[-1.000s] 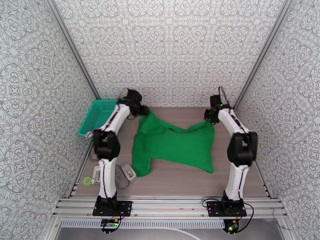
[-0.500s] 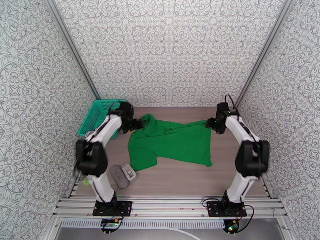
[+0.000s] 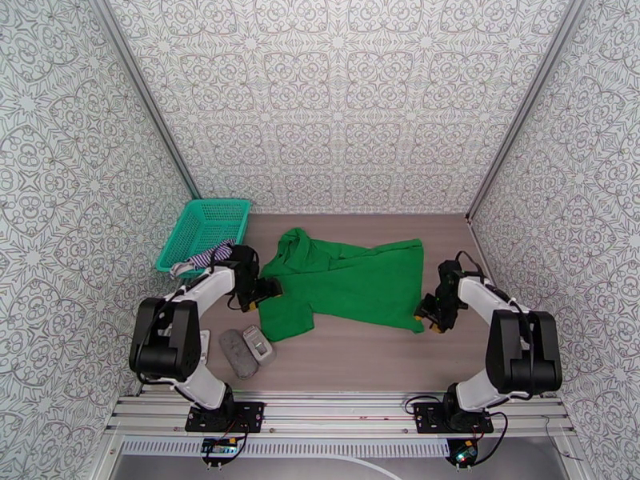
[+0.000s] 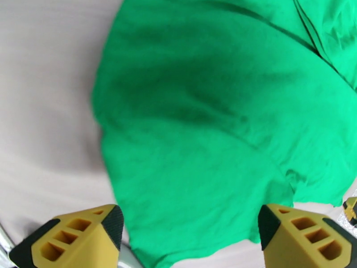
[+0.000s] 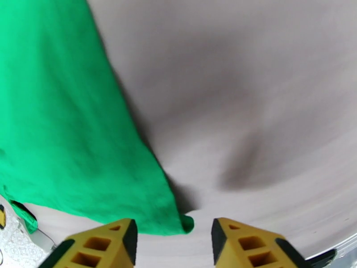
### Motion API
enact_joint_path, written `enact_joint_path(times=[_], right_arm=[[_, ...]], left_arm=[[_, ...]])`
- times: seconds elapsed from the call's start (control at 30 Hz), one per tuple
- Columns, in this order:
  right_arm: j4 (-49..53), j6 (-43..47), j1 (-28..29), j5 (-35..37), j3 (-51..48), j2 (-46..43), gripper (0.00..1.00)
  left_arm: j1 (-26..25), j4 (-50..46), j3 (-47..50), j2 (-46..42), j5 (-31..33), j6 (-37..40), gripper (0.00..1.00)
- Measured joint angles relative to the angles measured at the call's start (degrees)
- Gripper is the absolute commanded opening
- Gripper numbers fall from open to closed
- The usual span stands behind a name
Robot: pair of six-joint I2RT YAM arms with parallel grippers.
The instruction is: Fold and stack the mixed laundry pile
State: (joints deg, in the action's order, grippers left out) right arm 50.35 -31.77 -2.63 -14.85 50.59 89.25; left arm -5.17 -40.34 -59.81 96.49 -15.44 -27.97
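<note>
At the left of the overhead view, the teal basket (image 3: 206,227) sits by the wall. The striped top (image 3: 210,254) hangs over its near rim, apart from anything I am touching. Below it, near the bottom left of the table (image 3: 360,354), lie the small grey objects (image 3: 246,350), which I should keep out of my sweep.

My left gripper (image 3: 268,290) hovers at the left edge of the green shirt (image 3: 352,282), jaws spread wide and holding nothing. In my left wrist view the two fingers (image 4: 85,237) frame the cloth's lower edge, with fabric reaching down between them.

The shirt lies across the middle of the table, mostly spread, though its upper left part looks doubled over and creased.

To the right, my right gripper (image 3: 426,312) is low beside the shirt's lower right corner. In the right wrist view that corner (image 5: 185,222) pokes into the gap between my parted fingers, unpinched.

I judge the step to be taking both near edges for a fold. To do it well, I should come down until the lower finger slides under a single layer. I should close on the very corner at right and on matching hem at left, then lift both evenly so the cloth doesn't skew.
</note>
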Motion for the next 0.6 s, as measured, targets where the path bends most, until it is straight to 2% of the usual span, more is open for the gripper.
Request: enact_joint_path(times=[0.17, 0.3, 0.47, 0.6], right_arm=[[-4.6, -2.6, 0.0, -3.1, -1.9, 1.0, 0.37], [-6.6, -3.7, 0.0, -4.3, -1.9, 2.5, 0.32], [-7.8, -5.0, -0.1, -5.3, -1.7, 3.5, 0.10], [-7.7, -5.9, -0.2, -6.0, -0.4, 5.0, 0.00]], left_arm=[[-0.9, 0.5, -1.4, 4.4, 0.5, -0.8, 0.84], [-2.0, 0.2, -5.2, 7.3, 3.3, -0.8, 0.83], [-2.9, -1.2, -8.6, 8.4, 7.5, -0.7, 0.80], [-2.8, -3.0, -10.2, 8.1, 11.0, -0.5, 0.84]])
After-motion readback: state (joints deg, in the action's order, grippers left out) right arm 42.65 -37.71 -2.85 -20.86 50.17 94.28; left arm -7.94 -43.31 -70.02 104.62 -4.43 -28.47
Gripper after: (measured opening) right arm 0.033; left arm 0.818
